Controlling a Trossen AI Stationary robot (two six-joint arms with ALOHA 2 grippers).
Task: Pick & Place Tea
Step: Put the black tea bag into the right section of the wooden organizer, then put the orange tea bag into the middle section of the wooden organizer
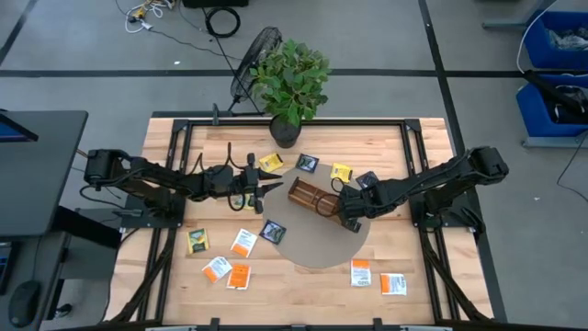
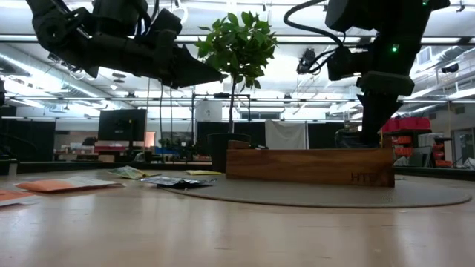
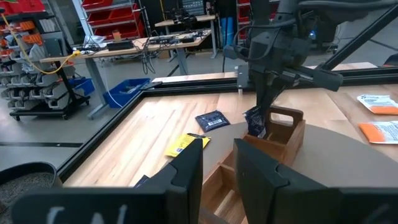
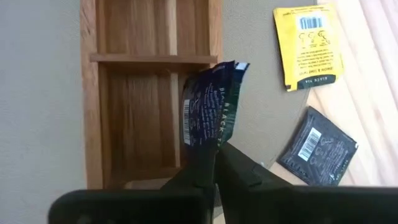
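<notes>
A long wooden box [image 1: 312, 196] with compartments lies on a round grey mat [image 1: 322, 241]. My right gripper [image 4: 216, 149] hangs over the box's right end, shut on a dark blue tea packet [image 4: 208, 102]. My left gripper [image 3: 217, 168] hovers level at the box's left end, open, with nothing between its fingers. Several more tea packets lie flat on the table, among them a yellow one [image 1: 270, 163], a dark one [image 1: 307, 164], another yellow one [image 1: 341, 171] and a dark blue one [image 1: 272, 231]. My right gripper pinches the dark blue packet between its two fingers, by the edge nearest the gripper [image 4: 211, 142]. The fingers come steeply from above, slanting in from the table's right. The packet hangs on edge below them, over an end compartment [image 4: 134, 118] of the box. Whether it touches the wood I cannot tell.
A potted plant [image 1: 292, 83] stands at the table's far edge behind the box. White-and-orange packets lie near the front edge at the left [image 1: 239, 276] and right [image 1: 393, 284]. A black frame [image 1: 418, 156] borders the table top.
</notes>
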